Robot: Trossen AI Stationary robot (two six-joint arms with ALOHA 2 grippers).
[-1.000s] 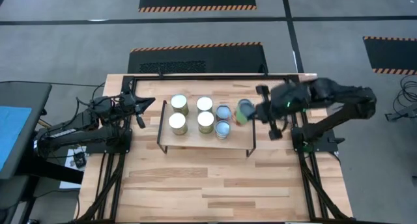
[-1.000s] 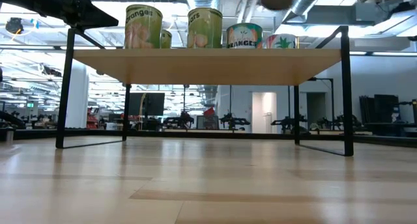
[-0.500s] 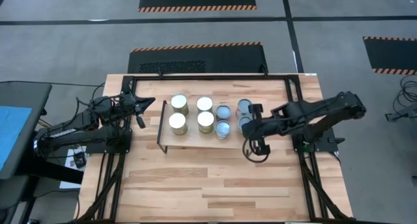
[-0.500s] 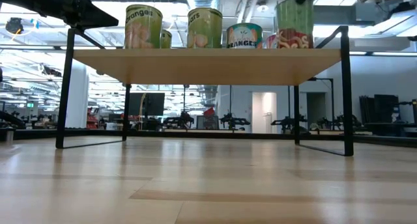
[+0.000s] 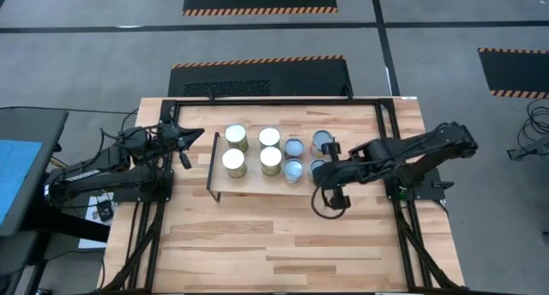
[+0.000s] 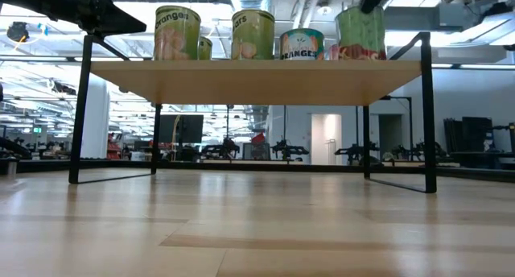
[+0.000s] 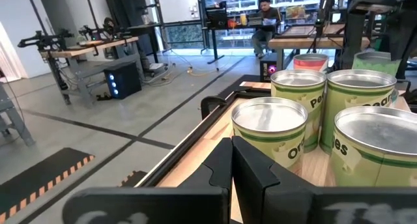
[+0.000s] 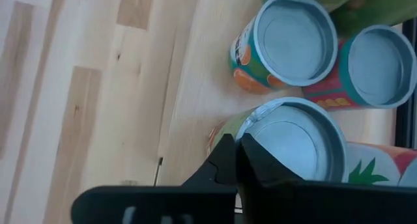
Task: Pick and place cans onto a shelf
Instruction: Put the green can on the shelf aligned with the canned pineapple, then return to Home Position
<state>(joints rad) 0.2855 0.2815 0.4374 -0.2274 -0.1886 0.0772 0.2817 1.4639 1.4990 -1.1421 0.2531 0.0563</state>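
Note:
The shelf [image 5: 257, 189] is a light-wood board on black wire legs, standing on the tabletop; it also shows in the low view [image 6: 257, 80]. Several cans stand upright on it, among them green ones [image 5: 233, 162] and blue-topped ones [image 5: 293, 170]. My right gripper [image 5: 326, 171] is over the shelf's near right corner, shut on a green can with a red lower label [image 6: 360, 32]. My left gripper [image 5: 184, 146] is shut and empty, just left of the shelf, looking at the green cans [image 7: 268, 125]. My right gripper comes at the green can from above, its fingers [image 8: 251, 160] pointing down. The nearly closed fingers sit at the can's top rim [image 8: 255, 123], at one side of the silvery top. They hide the exact contact. The can's base meets the board and it leans slightly.
Two cans [image 8: 296, 38] [image 8: 374, 68] stand close beside the held one. Black frame rails [image 5: 274, 101] run round the table's far part. Bare tabletop [image 5: 283, 243] lies nearer than the shelf. A dark monitor [image 5: 26, 158] stands off the left edge. A person [image 7: 264, 6] sits far back.
My right gripper has gone down and toward the table's near edge, carrying the green can. The can was tipped in the air above the shelf's far right; it now stands nearly upright on the board at the near right corner.

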